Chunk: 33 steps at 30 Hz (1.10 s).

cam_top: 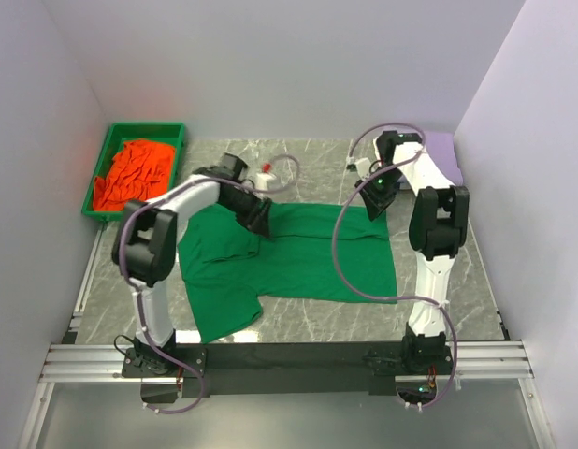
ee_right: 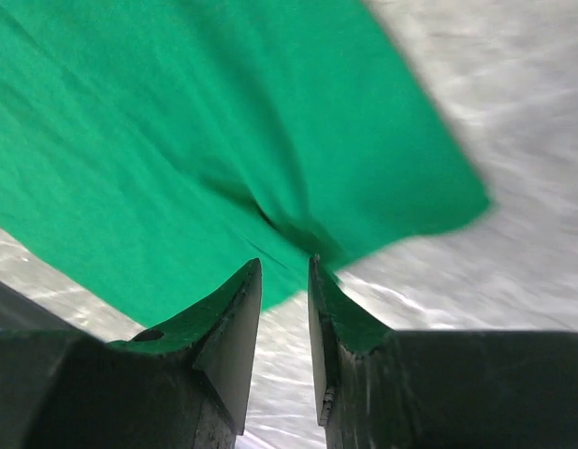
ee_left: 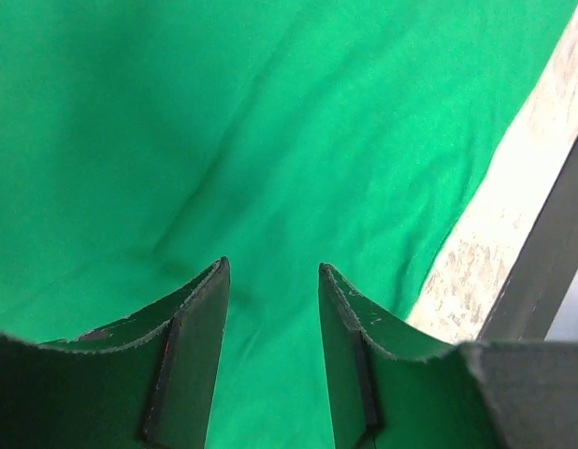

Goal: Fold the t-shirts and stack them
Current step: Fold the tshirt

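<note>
A bright green t-shirt [cam_top: 298,257] lies spread flat on the marble table [cam_top: 457,290], one sleeve towards the near left. My left gripper [cam_top: 261,223] hovers low over its upper left part. In the left wrist view that gripper [ee_left: 272,267] is open, with only green cloth [ee_left: 270,140] beneath the gap. My right gripper [cam_top: 376,204] is at the shirt's far right corner. Seen from the right wrist, it [ee_right: 284,262] is open by a narrow gap with bare table between the fingers and the cloth's puckered edge [ee_right: 298,220] just beyond the tips. An orange t-shirt [cam_top: 135,173] lies crumpled in a tray. A lavender t-shirt [cam_top: 445,152] lies far right.
The green plastic tray [cam_top: 142,127] stands at the far left corner. A small white object [cam_top: 264,178] sits on the arm behind the left gripper. White walls close in the left, back and right. A black rail [cam_top: 289,355] runs along the near edge.
</note>
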Each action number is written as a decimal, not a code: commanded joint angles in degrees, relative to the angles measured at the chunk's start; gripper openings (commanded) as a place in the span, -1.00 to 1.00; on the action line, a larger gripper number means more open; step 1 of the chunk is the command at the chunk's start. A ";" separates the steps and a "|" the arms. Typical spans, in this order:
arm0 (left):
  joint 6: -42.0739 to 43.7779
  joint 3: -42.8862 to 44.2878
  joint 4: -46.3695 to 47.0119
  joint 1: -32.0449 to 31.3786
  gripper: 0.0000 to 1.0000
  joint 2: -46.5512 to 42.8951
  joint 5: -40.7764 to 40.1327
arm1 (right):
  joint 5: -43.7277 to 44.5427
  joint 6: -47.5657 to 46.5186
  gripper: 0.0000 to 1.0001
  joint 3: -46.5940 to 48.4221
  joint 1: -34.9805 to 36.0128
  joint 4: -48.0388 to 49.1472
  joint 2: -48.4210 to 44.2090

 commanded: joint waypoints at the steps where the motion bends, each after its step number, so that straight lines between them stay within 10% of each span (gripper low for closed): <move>1: -2.78 -0.87 2.19 6.10 -0.03 -5.06 -1.21 | 0.15 5.91 -0.33 -2.28 2.62 2.53 1.66; 19: -14.13 -1.84 10.29 22.11 -0.10 2.85 -22.75 | 19.57 15.23 -0.37 7.19 4.38 8.26 13.33; 33: -14.93 16.09 5.63 25.54 -0.07 12.09 -23.64 | 26.79 12.42 -0.18 17.06 5.88 14.23 15.65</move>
